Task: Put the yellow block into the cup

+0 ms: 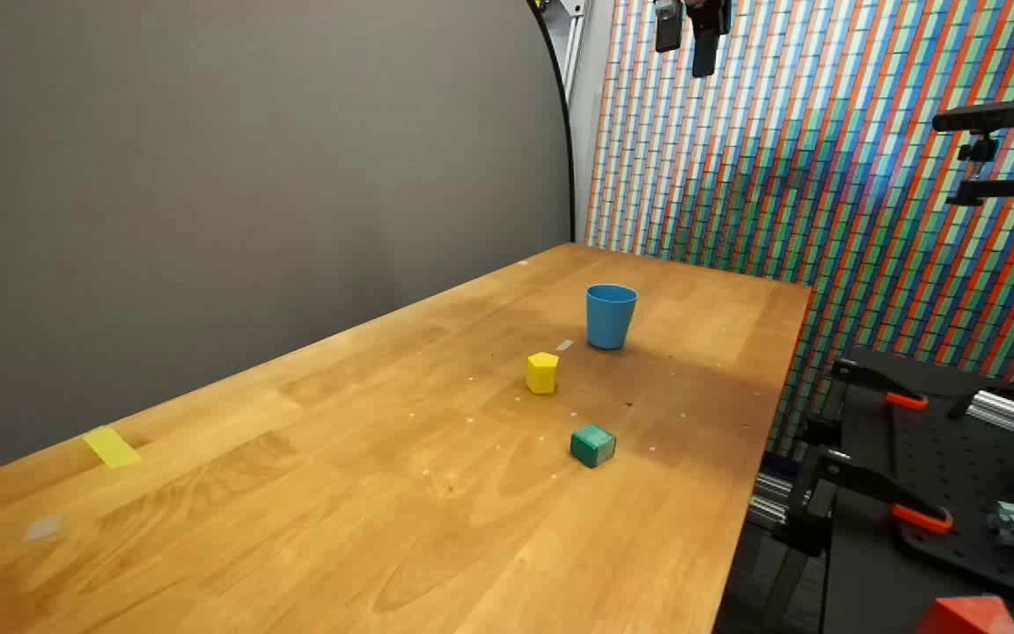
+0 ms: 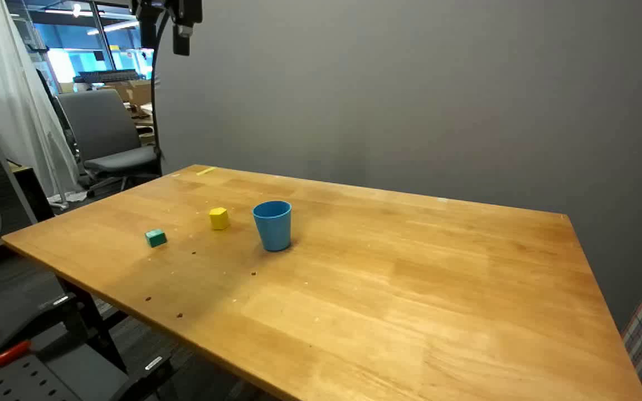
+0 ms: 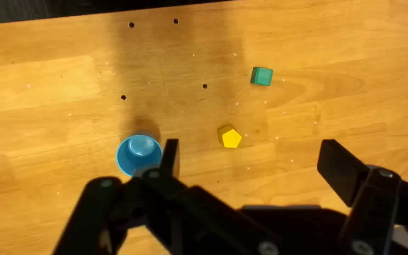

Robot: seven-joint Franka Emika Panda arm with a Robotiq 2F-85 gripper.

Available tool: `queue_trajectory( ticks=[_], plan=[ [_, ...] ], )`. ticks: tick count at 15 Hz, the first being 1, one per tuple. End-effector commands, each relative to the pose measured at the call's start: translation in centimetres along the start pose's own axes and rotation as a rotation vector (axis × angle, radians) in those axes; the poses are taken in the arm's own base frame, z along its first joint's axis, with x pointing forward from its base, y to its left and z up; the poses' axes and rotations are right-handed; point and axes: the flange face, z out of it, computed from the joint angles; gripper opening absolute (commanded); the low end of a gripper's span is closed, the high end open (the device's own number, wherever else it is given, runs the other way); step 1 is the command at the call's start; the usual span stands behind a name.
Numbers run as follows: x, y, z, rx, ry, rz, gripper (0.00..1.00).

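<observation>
The yellow block [image 1: 541, 375] stands upright on the wooden table in both exterior views [image 2: 219, 219]. It has a pentagon-shaped top, clear in the wrist view [image 3: 231, 139]. The blue cup [image 1: 610, 319] stands upright beside it, a short gap away, and also shows in an exterior view [image 2: 273, 227]. In the wrist view the cup [image 3: 133, 157] is at the left, partly covered by a gripper finger; its visible inside holds nothing. My gripper [image 3: 251, 152] is open and empty, high above the table in both exterior views [image 1: 687, 55] [image 2: 165, 45]. The yellow block appears between the fingers in the wrist view.
A green block [image 1: 593, 446] lies on the table near the yellow block, also in the wrist view [image 3: 262, 76]. A flat yellow tape piece [image 1: 113, 446] is stuck near the table's edge. A grey partition [image 2: 410, 100] stands along one side. Black clamps [image 1: 877, 493] sit beside the table.
</observation>
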Motion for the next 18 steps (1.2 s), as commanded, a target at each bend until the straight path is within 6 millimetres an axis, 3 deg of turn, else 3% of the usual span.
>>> queue_trajectory(
  ticks=[1,3,9,12,14,18],
  plan=[
    [0.0,0.0,-0.2,0.000,0.003,-0.001,1.00],
    [1.4,-0.7,1.5,0.000,-0.003,0.018,1.00],
    [7.4,-7.4,14.6,0.037,-0.113,-0.030,1.00],
    [9.4,-10.4,20.3,-0.009,-0.112,-0.039,1.00],
    [10.3,-11.6,22.9,-0.077,-0.065,-0.026,1.00],
    [11.2,-12.1,25.8,-0.219,0.009,0.008,1.00]
  ],
)
